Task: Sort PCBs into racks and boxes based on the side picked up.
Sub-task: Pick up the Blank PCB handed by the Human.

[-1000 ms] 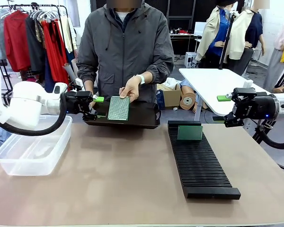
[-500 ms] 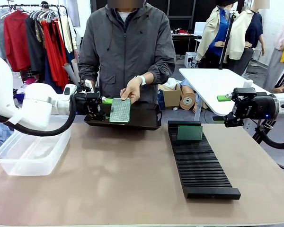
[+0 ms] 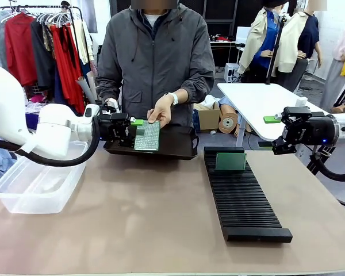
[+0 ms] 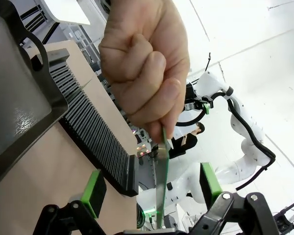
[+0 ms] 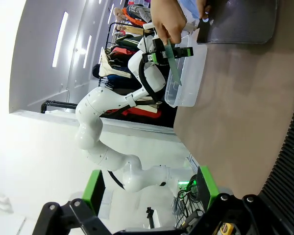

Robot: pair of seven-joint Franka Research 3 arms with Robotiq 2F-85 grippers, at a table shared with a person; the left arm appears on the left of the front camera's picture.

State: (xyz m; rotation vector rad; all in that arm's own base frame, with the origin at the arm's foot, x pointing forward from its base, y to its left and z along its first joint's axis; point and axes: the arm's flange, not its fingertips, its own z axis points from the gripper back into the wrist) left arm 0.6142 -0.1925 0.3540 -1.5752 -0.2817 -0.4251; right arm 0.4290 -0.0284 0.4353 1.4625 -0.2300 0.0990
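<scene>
Left tool (image 3: 132,132) stood wide astride PCB (image 3: 148,137), left of rack (image 3: 241,195), held by person's hand (image 3: 160,109) (dotted face frontward). Right tool (image 3: 274,133) wide, empty, right of rack. Risk: shallow edge grip could let board slip.

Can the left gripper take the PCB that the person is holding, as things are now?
Probably yes. The left gripper is open, and the PCB stands edge-on between its pads. The person's hand pinches only its far edge.
</scene>
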